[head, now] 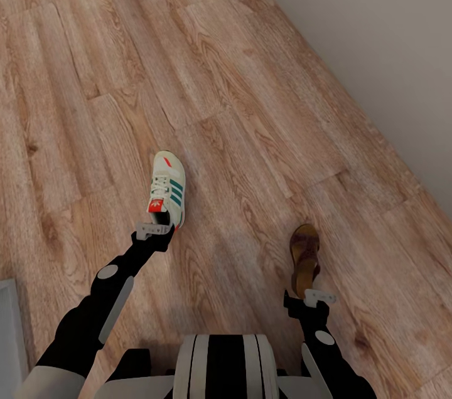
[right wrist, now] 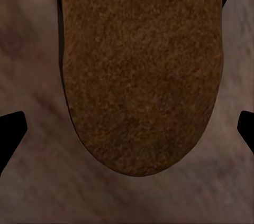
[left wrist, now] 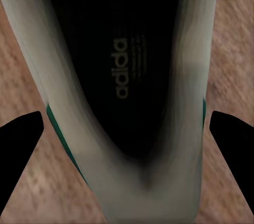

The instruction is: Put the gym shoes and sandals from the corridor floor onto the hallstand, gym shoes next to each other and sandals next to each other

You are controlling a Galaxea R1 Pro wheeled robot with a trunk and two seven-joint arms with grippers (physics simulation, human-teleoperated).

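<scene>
- Gym shoe [head: 167,191], head view: one off-white lace-up sneaker with green side stripes and a red-orange tongue patch lies on the wood-plank floor [head: 251,104], toe pointing away from the robot, heel toward it.
- Left gripper [head: 152,231], head view: sits directly at the heel end of the sneaker, at floor level. The black left arm reaches forward from the lower left of the picture.
- Sandal [head: 304,258], head view: one brown sandal with a lighter footbed lies on the floor, well apart from the sneaker and on the robot's right.
- Right gripper [head: 317,296], head view: sits at the near end of the sandal. It does not touch the sandal.
- Wall [head: 376,29], head view: a plain pale grey wall runs diagonally along the right edge of the floor.
- Left wrist view: the sneaker [left wrist: 127,97] is seen from above, its dark opening with printed lettering inside. The left gripper [left wrist: 127,145] is spread, one dark fingertip [left wrist: 21,150] on each side of the heel, both clear of the shoe's sides, with floor [left wrist: 21,65] showing between.
- Right wrist view: the rounded end of the sandal [right wrist: 140,71] lies on the floor [right wrist: 32,49] between the fingers. The right gripper [right wrist: 127,134] is spread wide, its fingertips [right wrist: 10,131] at the picture's edges and apart from the sandal.
</scene>
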